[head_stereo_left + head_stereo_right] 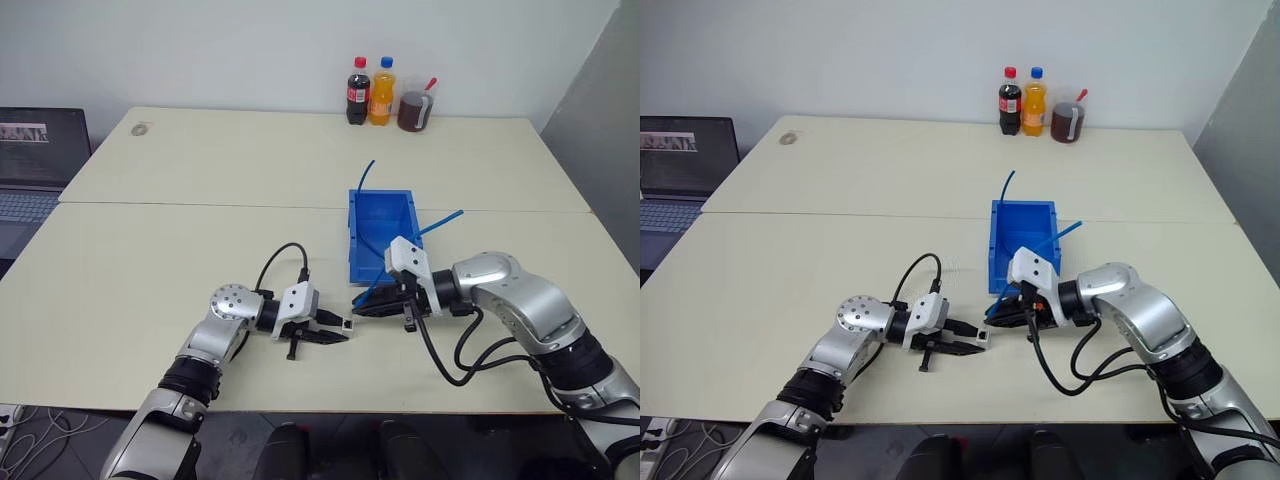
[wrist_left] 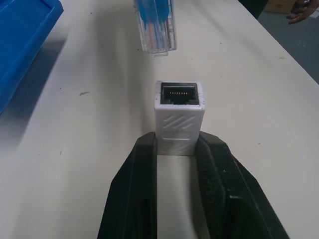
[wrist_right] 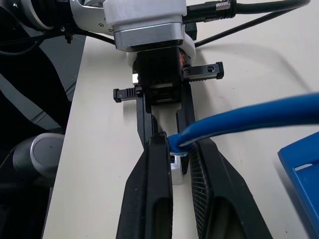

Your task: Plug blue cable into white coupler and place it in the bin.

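Left claw (image 1: 335, 333) grips the white coupler (image 2: 178, 115); right claw (image 1: 368, 305) pinches the blue cable (image 3: 249, 119), plug (image 2: 156, 27) just short of the socket.

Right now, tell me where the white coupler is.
The white coupler is pinched in the left tool above the table's near edge, its socket facing the blue cable's clear plug, just in front of the blue bin's front-left corner.

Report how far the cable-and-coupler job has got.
Done: the left claw is shut on the white coupler, its socket facing the plug, and the right claw is shut on the blue cable near its tip.
In hand: lining up. The clear plug sits just short of the socket, not yet in.
Left: push the plug home, then put the joined pair in the bin.
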You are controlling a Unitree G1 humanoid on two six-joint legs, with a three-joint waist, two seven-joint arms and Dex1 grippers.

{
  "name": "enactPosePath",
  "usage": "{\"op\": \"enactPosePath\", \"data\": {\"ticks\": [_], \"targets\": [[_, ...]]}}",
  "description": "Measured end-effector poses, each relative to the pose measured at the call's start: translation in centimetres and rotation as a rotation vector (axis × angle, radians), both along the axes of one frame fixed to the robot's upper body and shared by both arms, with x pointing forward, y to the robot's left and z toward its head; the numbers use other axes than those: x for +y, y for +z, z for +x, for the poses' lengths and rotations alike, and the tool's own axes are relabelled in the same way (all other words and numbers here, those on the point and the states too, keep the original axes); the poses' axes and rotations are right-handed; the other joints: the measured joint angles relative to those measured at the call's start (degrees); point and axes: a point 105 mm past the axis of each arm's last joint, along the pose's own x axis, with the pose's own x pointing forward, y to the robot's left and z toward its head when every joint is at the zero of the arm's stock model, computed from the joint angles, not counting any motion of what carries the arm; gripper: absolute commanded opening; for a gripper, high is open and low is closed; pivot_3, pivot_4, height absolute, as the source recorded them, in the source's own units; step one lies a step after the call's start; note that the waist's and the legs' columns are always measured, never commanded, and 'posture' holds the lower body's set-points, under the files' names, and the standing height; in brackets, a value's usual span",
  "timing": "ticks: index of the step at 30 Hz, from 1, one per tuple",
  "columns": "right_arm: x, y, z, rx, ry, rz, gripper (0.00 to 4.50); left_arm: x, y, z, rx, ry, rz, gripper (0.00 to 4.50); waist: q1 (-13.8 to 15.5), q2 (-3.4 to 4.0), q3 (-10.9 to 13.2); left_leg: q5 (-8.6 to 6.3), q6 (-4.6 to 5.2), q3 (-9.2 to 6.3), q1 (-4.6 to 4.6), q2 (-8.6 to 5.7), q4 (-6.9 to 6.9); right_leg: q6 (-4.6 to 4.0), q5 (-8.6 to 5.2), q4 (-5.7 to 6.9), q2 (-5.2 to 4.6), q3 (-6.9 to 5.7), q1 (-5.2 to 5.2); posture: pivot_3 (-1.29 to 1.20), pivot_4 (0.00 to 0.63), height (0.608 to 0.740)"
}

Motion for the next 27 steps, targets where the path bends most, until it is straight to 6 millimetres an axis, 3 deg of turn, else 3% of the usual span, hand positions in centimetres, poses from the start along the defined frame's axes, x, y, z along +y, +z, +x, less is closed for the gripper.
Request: {"op": "enactPosePath", "data": {"ticks": [8, 27], "targets": [[0.3, -1.3, -0.5, -0.009, 0.024, -0.035, 0.19, 0.0, 0.0, 0.1, 0.001, 0.006, 0.002, 0.76, -0.03, 0.00, 0.00, 0.00, 0.00, -0.01, 0.02, -0.01, 0.03, 0.00, 0.00, 0.01, 0.00, -0.02, 0.03, 0.00, 0.150, 0.740], [0.2, -1.6, -0.1, -0.083, 0.048, -0.066, 0.19, -0.1, -0.1, 0.1, 0.007, 0.024, 0.006, 0.76, -0.06, 0.01, -0.01, 0.00, 0.00, -0.02, 0.24, -0.01, 0.03, 0.00, 0.00, -0.08, 0.01, -0.09, 0.33, 0.00, 0.150, 0.740]]}}
